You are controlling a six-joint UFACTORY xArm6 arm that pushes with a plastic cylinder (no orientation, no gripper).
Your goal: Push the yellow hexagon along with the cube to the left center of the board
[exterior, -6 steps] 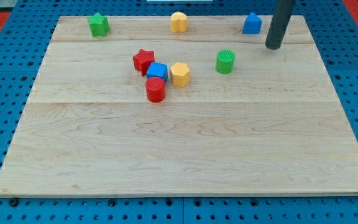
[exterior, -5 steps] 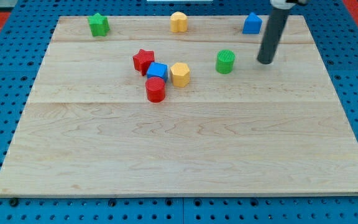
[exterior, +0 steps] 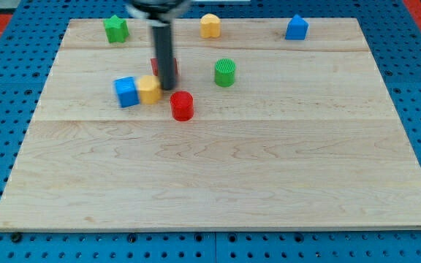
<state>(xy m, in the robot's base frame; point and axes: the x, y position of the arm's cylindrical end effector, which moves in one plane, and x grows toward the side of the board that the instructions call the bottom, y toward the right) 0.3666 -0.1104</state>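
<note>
The yellow hexagon (exterior: 149, 90) sits left of the board's centre, touching the blue cube (exterior: 126, 92) on its left. My tip (exterior: 167, 88) is right against the hexagon's right side. The rod rises from there and hides most of the red star (exterior: 173, 67) behind it. The red cylinder (exterior: 183, 106) stands just below and right of my tip.
A green cylinder (exterior: 225, 72) stands right of the rod. Along the view's top edge of the wooden board (exterior: 218, 175) are a green star (exterior: 115, 28), a yellow block (exterior: 210, 25) and a blue block (exterior: 296, 28).
My tip swept from the view's upper right to the left. The green cylinder, yellow hexagon and blue cube all moved left. The cube and hexagon left the red star and red cylinder.
</note>
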